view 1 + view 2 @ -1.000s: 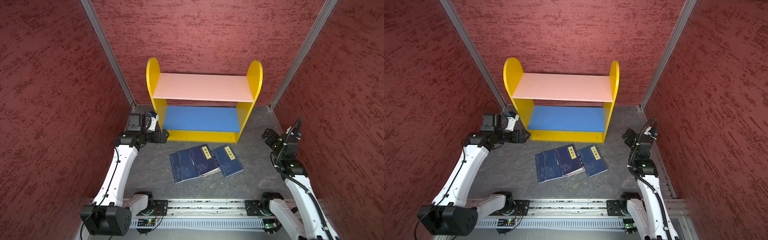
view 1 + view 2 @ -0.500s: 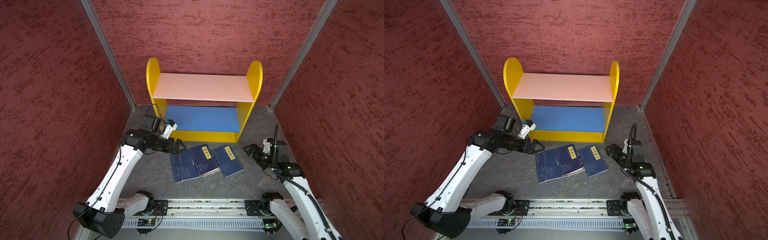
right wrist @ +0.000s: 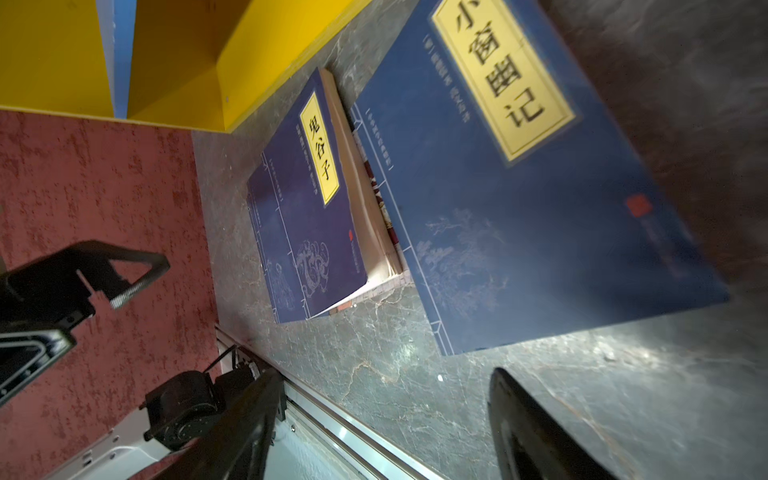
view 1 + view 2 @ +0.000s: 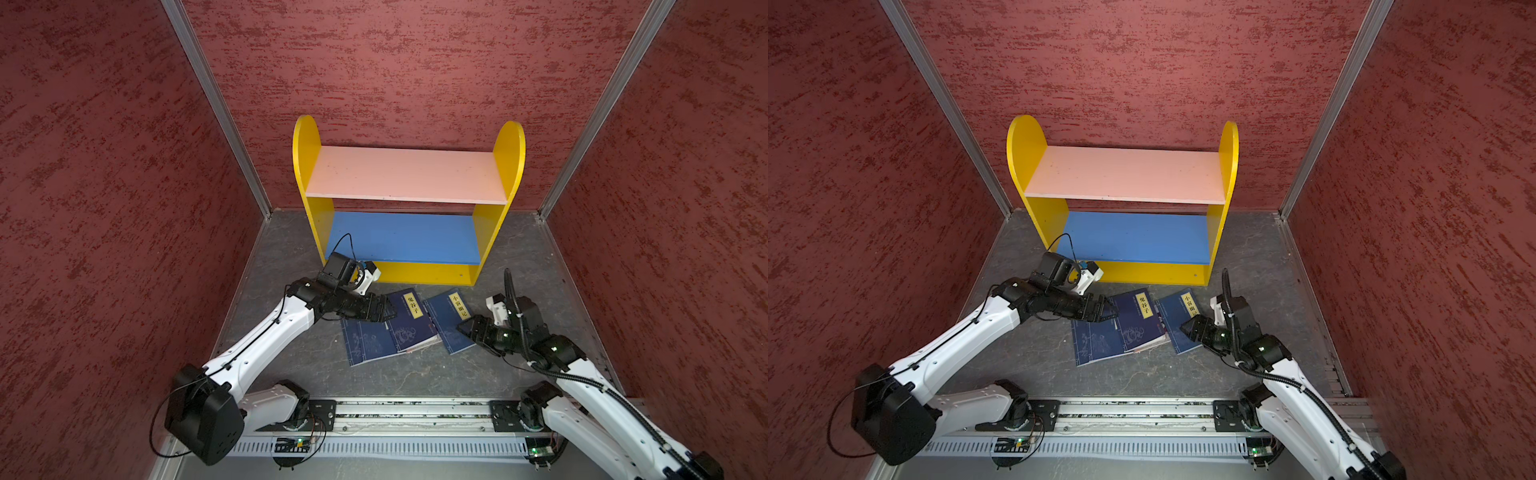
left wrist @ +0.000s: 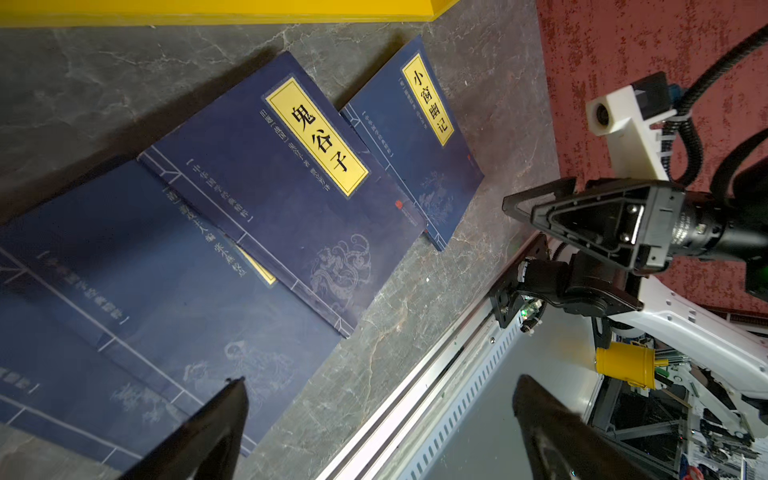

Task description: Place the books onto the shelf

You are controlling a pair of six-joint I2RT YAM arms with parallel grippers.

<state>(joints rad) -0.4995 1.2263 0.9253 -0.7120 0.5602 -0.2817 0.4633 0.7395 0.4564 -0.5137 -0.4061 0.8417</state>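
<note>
**Robot arms hover over four navy blue paperbacks (image 5: 291, 199) lying on the grey marbled bench (image 4: 415, 374) before a small yellow-sided wooden shelf (image 4: 509, 166).**

The left fingers (image 5: 216, 428) gape wide, holding nothing, above the overlapping pile. The right fingers (image 3: 532, 428), also parted and bare, hang at the edge of the book farthest right. The right wrist view bares a fifth, dark-red patterned cover (image 3: 380, 199) tucked under the pile, hidden from the left wrist view.

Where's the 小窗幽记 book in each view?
Top view: book, right of the pile, at right claw.
Top view: book, also right of the pile.
Left wrist: book, between pile and right claw.
Right wrist: book, largest, nearest.
Shared landmark: shelf base, yellow.
</note>
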